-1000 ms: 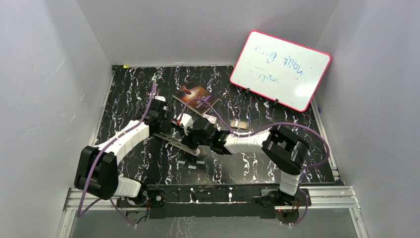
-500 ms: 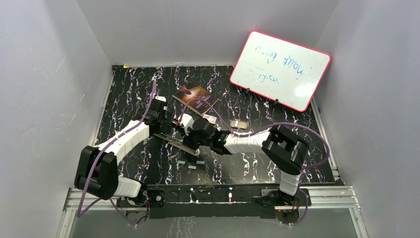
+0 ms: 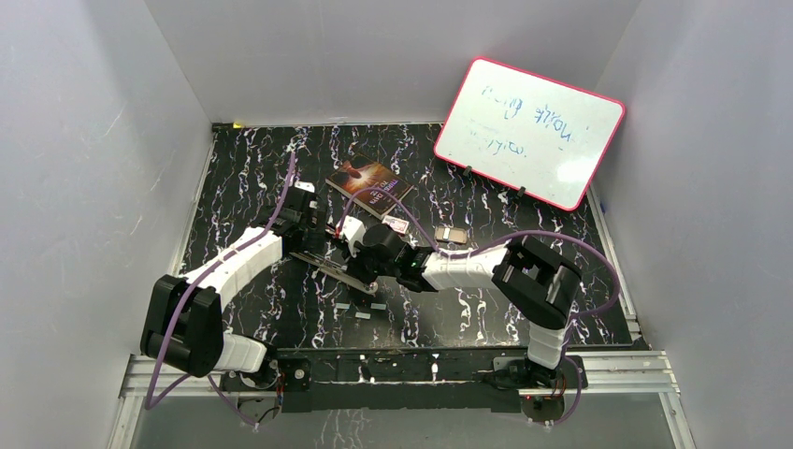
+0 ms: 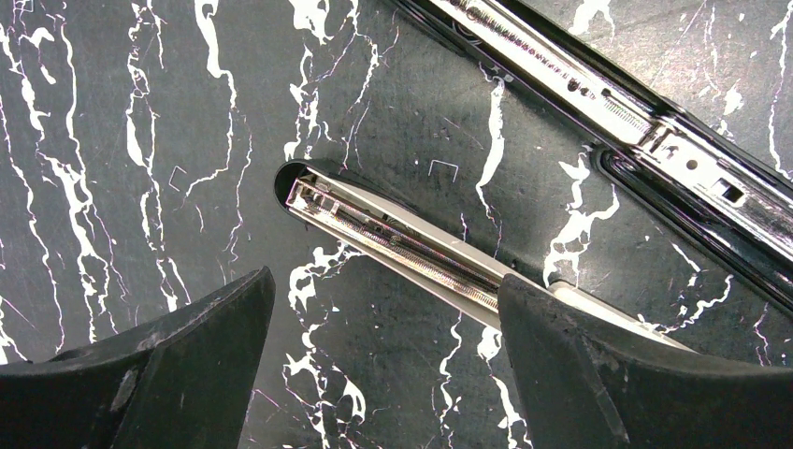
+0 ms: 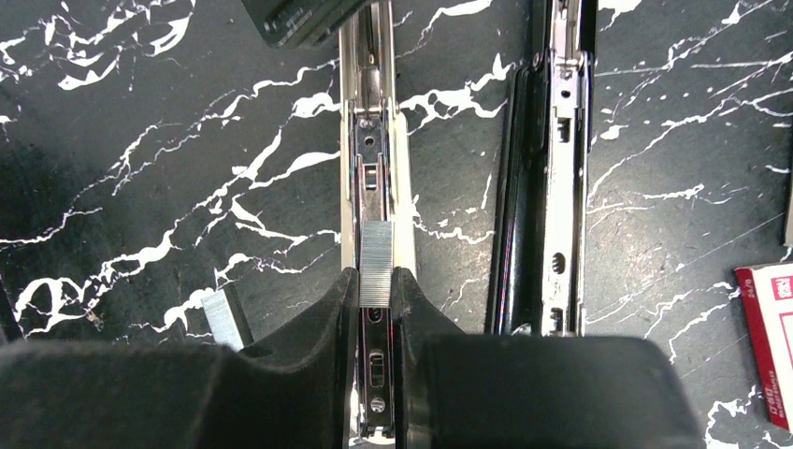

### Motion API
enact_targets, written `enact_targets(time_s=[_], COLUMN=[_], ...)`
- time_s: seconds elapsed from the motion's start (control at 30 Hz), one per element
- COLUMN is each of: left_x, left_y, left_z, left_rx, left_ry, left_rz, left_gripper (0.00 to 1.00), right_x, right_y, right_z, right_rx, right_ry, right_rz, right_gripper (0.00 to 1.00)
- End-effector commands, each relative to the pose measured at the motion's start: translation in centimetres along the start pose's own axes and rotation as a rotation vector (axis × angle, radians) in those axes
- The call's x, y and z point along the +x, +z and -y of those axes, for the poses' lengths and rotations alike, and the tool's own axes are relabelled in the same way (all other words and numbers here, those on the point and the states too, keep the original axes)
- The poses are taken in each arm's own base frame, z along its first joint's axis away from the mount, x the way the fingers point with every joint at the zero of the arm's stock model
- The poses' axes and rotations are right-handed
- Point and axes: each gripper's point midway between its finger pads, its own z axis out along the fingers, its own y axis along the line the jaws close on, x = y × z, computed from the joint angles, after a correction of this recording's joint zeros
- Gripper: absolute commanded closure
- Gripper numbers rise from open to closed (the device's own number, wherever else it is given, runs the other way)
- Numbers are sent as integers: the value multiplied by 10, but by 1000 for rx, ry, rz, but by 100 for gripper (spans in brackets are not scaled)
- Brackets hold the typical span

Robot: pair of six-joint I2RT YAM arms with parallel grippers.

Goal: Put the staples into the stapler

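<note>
Both arms reach low and meet on the table [image 3: 234, 178], just 9 o'clock of centre. Right gripper [image 5: 375, 281] pinches the staples [image 5: 376, 264] directly over the channel of the opened stapler [image 5: 372, 140]. Left gripper [image 4: 385, 285] is spread wide astride the magazine tip. Whiteboard [image 3: 529, 131] at 2 o'clock: blue scrawl unreadable.

Two staplers [image 5: 374, 140], four staple strips [image 5: 376, 264], perhaps one box [image 5: 771, 318].

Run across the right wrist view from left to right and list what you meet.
loose strip of staples on the table → staples pinched in the right gripper → black stapler → white-and-red box at the right edge
</note>
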Motion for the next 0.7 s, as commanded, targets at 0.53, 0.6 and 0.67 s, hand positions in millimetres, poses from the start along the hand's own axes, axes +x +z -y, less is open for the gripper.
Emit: enact_targets(time_s=[0.53,0.6,0.67], left_x=[3,2,2], left_y=[0,0,0], left_z=[3,3,3], left_rx=[9,9,9], left_ry=[17,19,19], left_rz=[-2,-1,-1], left_gripper=[11,11,11], right_x=[-10,-19,-27], right_y=[-2,-7,-11], right_z=[-3,-4,-5], right_rx=[-3,-6,-11], right_ry=[4,-4,-11], right_rz=[22,61,99], right_gripper=[100,100,100])
